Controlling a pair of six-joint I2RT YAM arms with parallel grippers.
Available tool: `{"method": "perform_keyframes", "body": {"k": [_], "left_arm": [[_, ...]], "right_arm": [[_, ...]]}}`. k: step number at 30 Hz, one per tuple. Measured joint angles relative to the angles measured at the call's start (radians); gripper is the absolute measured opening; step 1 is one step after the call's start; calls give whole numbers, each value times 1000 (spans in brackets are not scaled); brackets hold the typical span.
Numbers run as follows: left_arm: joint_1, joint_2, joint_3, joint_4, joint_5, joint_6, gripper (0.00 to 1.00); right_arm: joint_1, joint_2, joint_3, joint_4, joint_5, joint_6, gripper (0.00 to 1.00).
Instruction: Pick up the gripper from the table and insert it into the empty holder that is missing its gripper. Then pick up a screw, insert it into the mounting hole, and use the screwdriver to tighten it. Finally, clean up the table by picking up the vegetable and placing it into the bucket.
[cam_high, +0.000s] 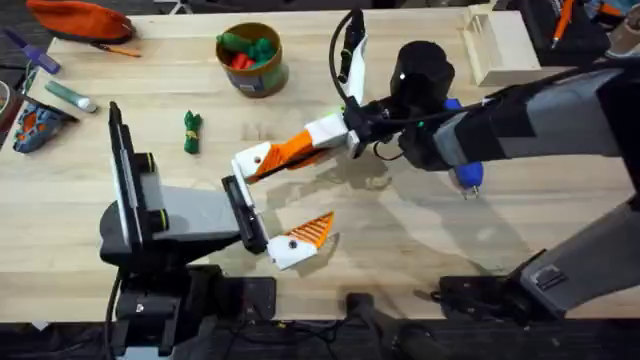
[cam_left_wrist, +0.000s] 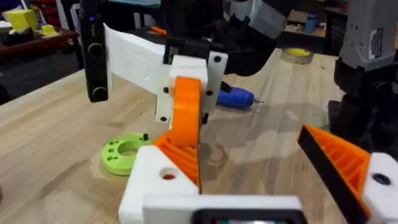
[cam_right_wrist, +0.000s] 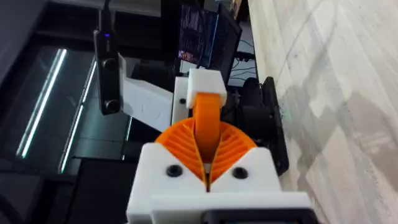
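My right tool (cam_right_wrist: 208, 144) is pinching the orange finger piece (cam_left_wrist: 186, 113) and is pressing its end toward the white holder (cam_left_wrist: 152, 188). That holder is one finger of my left tool (cam_left_wrist: 261, 177), which is sitting spread wide at the lower middle of the overhead frame. If the piece is meeting the slot tilted, I am risking a jam or a half-seated fit. A hard push could also be shoving the left tool aside, or making the piece slip out onto the desk (cam_high: 420, 250). The screwdriver (cam_high: 466, 176) is lying at centre right, the vegetable (cam_high: 192, 131) at upper left, and the bucket (cam_high: 252, 62) at upper middle. I am reading no writing; the bucket's label band is too small.
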Motion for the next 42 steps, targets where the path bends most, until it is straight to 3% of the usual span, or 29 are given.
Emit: {"method": "perform_keyframes", "body": {"k": [42], "left_arm": [[2, 0, 0, 1, -12, -9, 987]], "right_arm": [[10, 0, -3, 3, 39, 35, 8]]}}
